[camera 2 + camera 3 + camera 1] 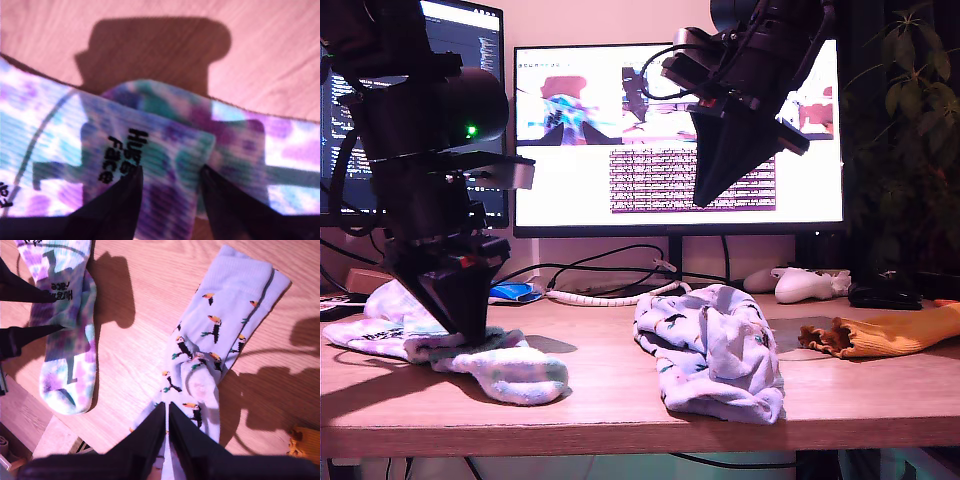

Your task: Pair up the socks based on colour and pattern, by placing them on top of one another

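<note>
Pairing is under way on the wooden surface, and the step in hand appears to be the laying of one tie-dye sock over its match. The first tool is seen low at the exterior view's left, its fingers set apart on either side of a folded cuff printed with black lettering; the cloth lies between them, though whether it is actually pinched cannot be told from these views. Beneath that cuff a second blotched sock is spread, so the two pastel pieces are already touching and overlapped. The second tool hangs high above the surface, its fingers drawn almost together with nothing between them (the pale lavender toucan socks are merely seen past its tips). That lavender heap rests rumpled near the middle of the exterior view, and a mustard-orange sock lies well apart at that view's right. Next, it is judged, the top blotched sock should be let go squarely on its partner, after which the lavender heap would need separating and stacking.
</note>
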Controlling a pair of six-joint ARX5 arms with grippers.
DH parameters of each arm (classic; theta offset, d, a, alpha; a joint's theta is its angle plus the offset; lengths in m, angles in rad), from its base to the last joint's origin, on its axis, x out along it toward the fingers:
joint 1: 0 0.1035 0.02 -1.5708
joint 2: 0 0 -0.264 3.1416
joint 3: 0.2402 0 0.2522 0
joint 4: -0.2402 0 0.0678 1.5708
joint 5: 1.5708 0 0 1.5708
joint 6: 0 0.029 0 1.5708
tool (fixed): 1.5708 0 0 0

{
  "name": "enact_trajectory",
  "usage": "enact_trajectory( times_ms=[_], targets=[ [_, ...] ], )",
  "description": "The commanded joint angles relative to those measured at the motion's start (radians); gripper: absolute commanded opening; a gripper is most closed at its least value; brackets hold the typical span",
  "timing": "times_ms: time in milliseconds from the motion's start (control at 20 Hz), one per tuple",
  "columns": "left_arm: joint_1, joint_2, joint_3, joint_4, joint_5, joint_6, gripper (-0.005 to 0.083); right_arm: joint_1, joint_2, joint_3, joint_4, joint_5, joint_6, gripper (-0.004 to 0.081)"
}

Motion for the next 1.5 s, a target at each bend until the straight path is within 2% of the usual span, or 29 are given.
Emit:
enact_trajectory(
  times_ms=[0,50,100,250,700,900,1050,1450],
  targets=[
    [-0.002,0.043,-0.005,-0.007,0.000,0.008,0.0327,0.002,0.013,-0.009,0.003,-0.001,-0.001,-0.0013],
    [-0.004,0.050,-0.005,-0.003,-0.002,0.013,0.0321,0.002,0.013,-0.009,0.005,-0.001,0.000,-0.0013],
    [-0.009,0.050,-0.005,0.000,-0.003,0.015,0.0279,0.002,0.013,-0.009,0.004,-0.001,0.000,-0.0013],
    [-0.014,0.045,0.003,0.000,-0.053,0.021,-0.0030,0.002,0.013,-0.009,0.005,-0.001,0.000,-0.0013],
    [-0.009,-0.024,0.266,-0.205,-0.138,-0.009,-0.0021,0.002,0.013,-0.009,-0.011,-0.001,0.000,-0.0013],
    [0.018,-0.055,0.406,-0.332,-0.192,-0.010,-0.0021,0.002,0.013,-0.009,-0.009,-0.002,0.000,-0.0013],
    [0.041,-0.077,0.504,-0.427,-0.196,-0.043,-0.0021,0.002,0.013,-0.009,-0.009,-0.002,0.000,-0.0013],
    [0.043,-0.093,0.622,-0.617,-0.198,-0.114,-0.0021,0.002,0.013,-0.009,-0.005,-0.002,0.000,-0.0013]
  ],
)
